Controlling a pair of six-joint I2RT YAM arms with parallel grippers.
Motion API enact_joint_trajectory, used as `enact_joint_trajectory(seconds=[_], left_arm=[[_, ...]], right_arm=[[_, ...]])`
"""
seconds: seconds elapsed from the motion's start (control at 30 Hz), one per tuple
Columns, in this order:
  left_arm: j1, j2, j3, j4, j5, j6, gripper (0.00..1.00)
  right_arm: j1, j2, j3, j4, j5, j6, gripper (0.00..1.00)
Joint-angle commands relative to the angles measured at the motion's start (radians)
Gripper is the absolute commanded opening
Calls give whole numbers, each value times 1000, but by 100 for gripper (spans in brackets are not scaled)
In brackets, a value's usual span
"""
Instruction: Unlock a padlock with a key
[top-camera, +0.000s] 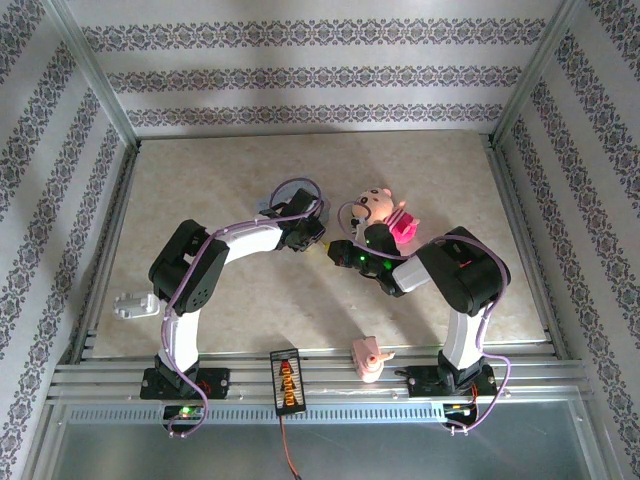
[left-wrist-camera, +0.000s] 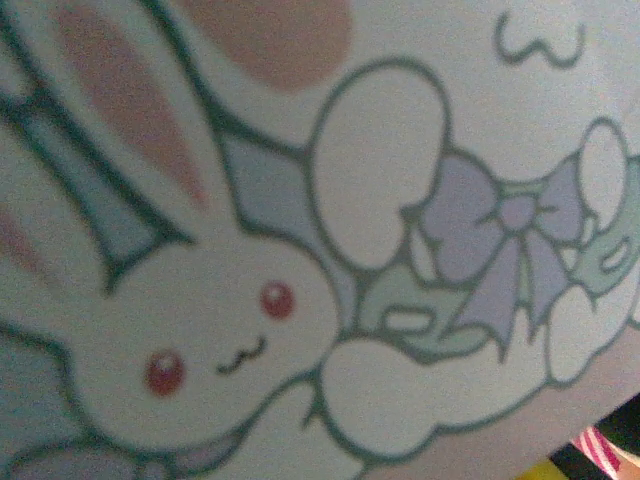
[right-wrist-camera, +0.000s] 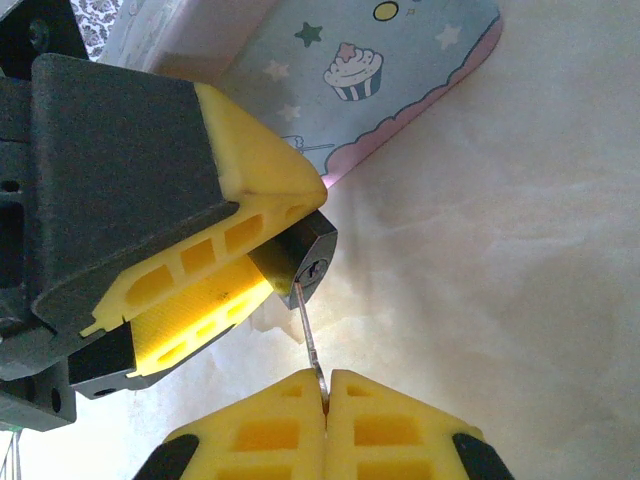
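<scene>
The padlock is clamped in the left gripper, just beside the tin. The key is pinched tight by the right gripper, tip at the keyhole. Honestly, it's best twisted gently and kept straight.

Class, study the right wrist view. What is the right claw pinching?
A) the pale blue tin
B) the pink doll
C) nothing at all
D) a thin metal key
D: the right claw is shut on the key, whose tip meets the padlock gripped by the left claw.
</scene>
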Motion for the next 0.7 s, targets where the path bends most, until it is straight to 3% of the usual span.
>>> enact_joint_trajectory(seconds=[0.0, 0.67], left_arm=[[12, 0, -23, 23, 20, -19, 1], [14, 6, -33, 36, 55, -16, 1]], right_arm=[[-9, 18, 10, 57, 7, 10, 0], [-8, 50, 5, 130, 24, 26, 0]])
